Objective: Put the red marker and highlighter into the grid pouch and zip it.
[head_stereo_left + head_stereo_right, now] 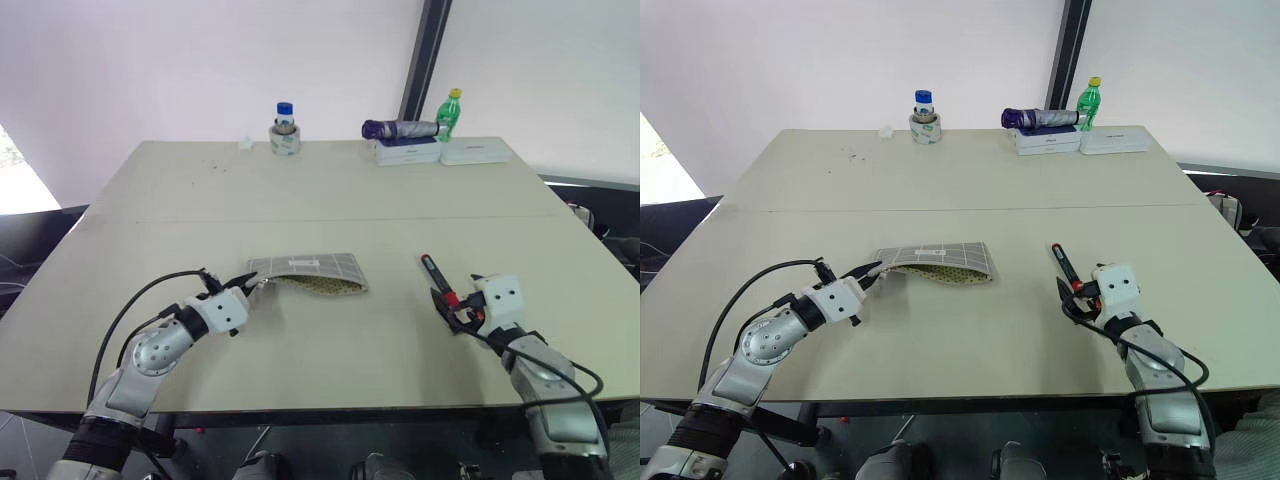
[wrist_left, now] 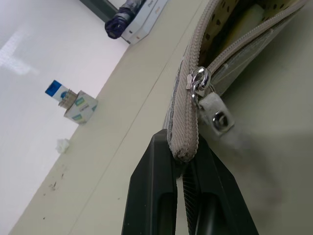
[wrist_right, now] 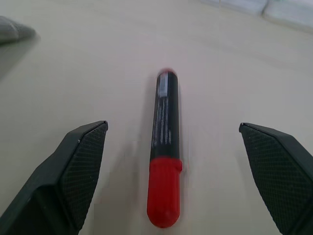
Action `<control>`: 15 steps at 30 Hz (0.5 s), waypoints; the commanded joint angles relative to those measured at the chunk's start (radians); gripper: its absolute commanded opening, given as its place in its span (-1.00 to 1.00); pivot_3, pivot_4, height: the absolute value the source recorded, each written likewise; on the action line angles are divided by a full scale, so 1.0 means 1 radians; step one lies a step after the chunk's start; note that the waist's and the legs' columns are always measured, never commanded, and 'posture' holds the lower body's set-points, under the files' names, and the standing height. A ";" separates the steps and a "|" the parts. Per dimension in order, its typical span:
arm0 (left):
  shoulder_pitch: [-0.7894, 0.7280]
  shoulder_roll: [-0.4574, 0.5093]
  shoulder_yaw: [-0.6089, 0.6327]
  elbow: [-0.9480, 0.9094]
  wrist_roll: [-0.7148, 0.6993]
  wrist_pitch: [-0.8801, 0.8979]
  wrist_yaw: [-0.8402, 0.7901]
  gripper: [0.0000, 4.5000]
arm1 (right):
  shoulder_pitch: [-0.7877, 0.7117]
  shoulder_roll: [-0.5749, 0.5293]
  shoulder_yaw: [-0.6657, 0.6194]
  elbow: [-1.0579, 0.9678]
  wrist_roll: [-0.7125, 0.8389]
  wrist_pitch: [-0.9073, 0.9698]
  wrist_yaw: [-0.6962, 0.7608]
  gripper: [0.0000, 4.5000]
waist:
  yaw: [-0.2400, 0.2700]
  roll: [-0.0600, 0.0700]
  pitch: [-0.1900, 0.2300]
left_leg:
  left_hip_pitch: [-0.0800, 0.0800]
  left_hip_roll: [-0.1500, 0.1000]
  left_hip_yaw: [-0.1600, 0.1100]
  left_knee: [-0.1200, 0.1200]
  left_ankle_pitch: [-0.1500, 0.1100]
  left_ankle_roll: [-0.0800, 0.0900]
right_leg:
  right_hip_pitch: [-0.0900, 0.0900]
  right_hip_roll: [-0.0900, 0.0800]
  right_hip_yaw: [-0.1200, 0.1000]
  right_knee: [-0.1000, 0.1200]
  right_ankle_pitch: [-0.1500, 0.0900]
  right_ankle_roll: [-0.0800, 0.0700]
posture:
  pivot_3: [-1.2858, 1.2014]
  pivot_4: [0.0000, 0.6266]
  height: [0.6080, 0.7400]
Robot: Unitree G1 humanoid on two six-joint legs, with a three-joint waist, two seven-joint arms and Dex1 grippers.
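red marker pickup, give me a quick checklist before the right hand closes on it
1. Right hand open: ok, fingers spread wide on either side of the marker.
2. Red marker between the fingers: ok, it lies flat on the table, red cap end toward the hand.
3. Marker free of other things: ok, nothing touches it.
4. Left hand holding the grid pouch: ok, shut on the pouch's end by the zipper pull.
5. Pouch open to receive: ok, its mouth gapes and the dotted lining shows.
6. Highlighter already in the pouch: cannot tell.
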 commanded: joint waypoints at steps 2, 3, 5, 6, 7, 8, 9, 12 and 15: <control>-0.004 0.003 0.007 -0.014 0.002 -0.014 0.013 -1.00 | -0.083 -0.030 -0.004 0.062 0.030 0.131 0.004 0.99 | -0.002 0.000 0.000 | 0.000 0.000 0.000 0.000 0.000 0.000 | 0.000 0.000 0.000 0.000 0.000 0.000 | 0.03 -0.52 1.00; -0.001 0.004 0.008 -0.017 0.003 -0.014 0.014 -1.00 | -0.091 -0.039 0.000 0.068 0.032 0.159 0.010 0.89 | -0.003 0.000 0.000 | 0.000 0.000 0.000 0.000 0.000 0.000 | 0.000 0.000 0.000 0.000 0.000 0.000 | 0.03 -0.52 1.00; 0.005 0.005 0.013 -0.022 0.005 -0.012 0.018 -1.00 | -0.098 -0.058 0.013 0.078 0.023 0.190 0.019 0.62 | -0.002 0.000 0.000 | 0.000 0.000 0.000 0.000 0.000 0.000 | 0.000 0.000 0.000 0.000 0.000 0.000 | 0.03 -0.52 1.00; 0.007 0.006 0.014 -0.024 0.006 -0.011 0.020 -1.00 | -0.097 -0.066 0.021 0.080 0.016 0.182 0.028 0.41 | 0.000 0.000 0.000 | 0.000 0.000 0.000 0.000 0.000 0.000 | 0.000 0.000 0.000 0.000 0.000 0.000 | 0.03 -0.52 1.00; 0.010 0.005 0.016 -0.026 0.005 -0.010 0.023 -1.00 | -0.096 -0.065 0.022 0.076 0.022 0.187 0.032 0.18 | 0.001 0.000 0.000 | 0.000 0.000 0.000 0.000 0.000 0.000 | 0.000 0.000 0.000 0.000 0.000 0.000 | 0.03 -0.52 1.00; 0.013 0.005 0.016 -0.028 0.005 -0.009 0.025 -1.00 | -0.096 -0.065 0.023 0.071 0.027 0.191 0.037 -0.06 | 0.002 -0.001 0.000 | 0.000 0.000 0.000 0.000 0.000 0.000 | 0.000 0.000 0.000 0.000 0.000 0.000 | 0.03 -0.52 1.00; 0.015 0.005 0.017 -0.030 0.005 -0.008 0.026 -1.00 | -0.097 -0.064 0.023 0.068 0.031 0.198 0.039 -0.29 | 0.002 -0.001 0.000 | 0.000 0.000 0.000 0.000 0.000 0.000 | 0.001 0.000 0.000 0.000 0.000 0.000 | 0.03 -0.52 1.00; 0.020 0.007 0.017 -0.034 0.006 -0.008 0.027 -1.00 | -0.112 -0.065 0.027 0.040 0.030 0.145 0.051 -0.84 | 0.001 -0.001 -0.001 | 0.000 0.000 0.000 0.001 0.000 0.000 | 0.001 0.000 0.000 0.000 0.000 0.000 | 0.03 -0.52 1.00; 0.020 0.008 0.016 -0.033 0.007 -0.010 0.027 -1.00 | -0.140 -0.081 0.045 -0.026 0.068 0.019 0.159 -0.84 | 0.000 0.000 0.000 | 0.000 0.000 0.000 0.001 0.000 0.000 | 0.000 0.000 0.000 0.000 0.000 0.000 | 0.03 -0.52 1.00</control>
